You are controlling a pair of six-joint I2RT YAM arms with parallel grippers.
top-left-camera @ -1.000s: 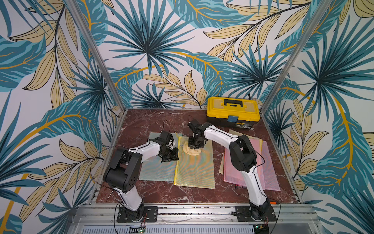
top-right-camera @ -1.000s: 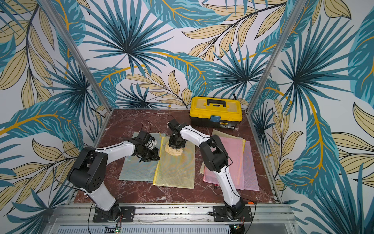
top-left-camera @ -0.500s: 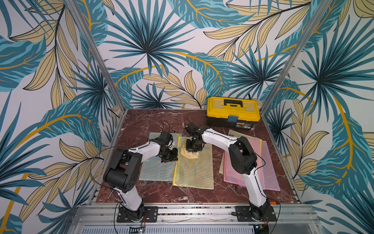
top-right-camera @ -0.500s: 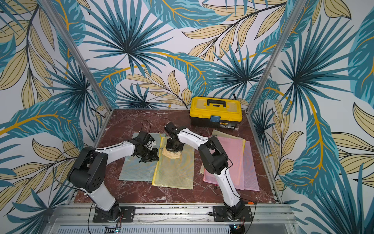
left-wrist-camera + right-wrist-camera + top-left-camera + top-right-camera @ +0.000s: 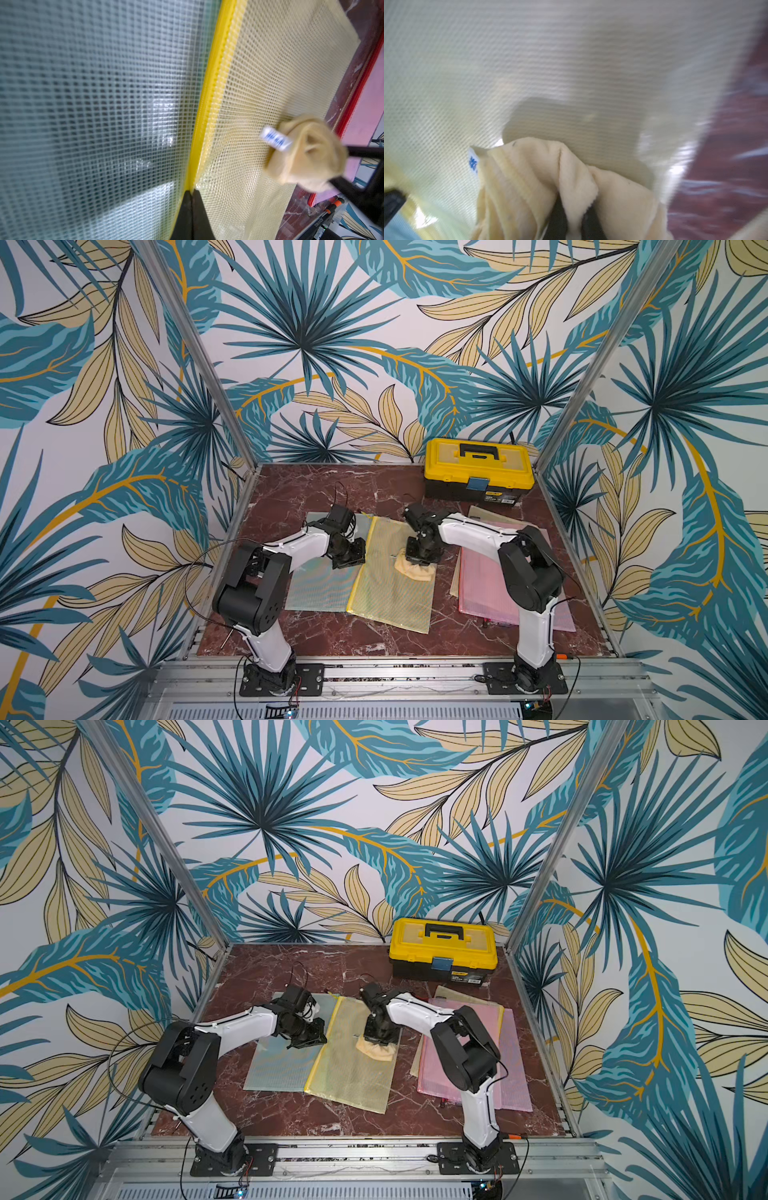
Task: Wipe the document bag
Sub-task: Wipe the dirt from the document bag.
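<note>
Yellow mesh document bag (image 5: 390, 593): flat, tabletop (image 5: 299, 493) centre, zip edge overlapping green mesh bag (image 5: 316, 585) toward left edge.
Cream cloth (image 5: 415, 570): bunched, on yellow bag near its right edge.
Right gripper (image 5: 572, 216): pinched on cloth, pressing it onto bag.
Left gripper (image 5: 192, 199): jaws closed together, tips at yellow zip edge.
Pink bags (image 5: 486, 585): stacked near right edge.
Yellow toolbox (image 5: 478, 468): far right corner.
</note>
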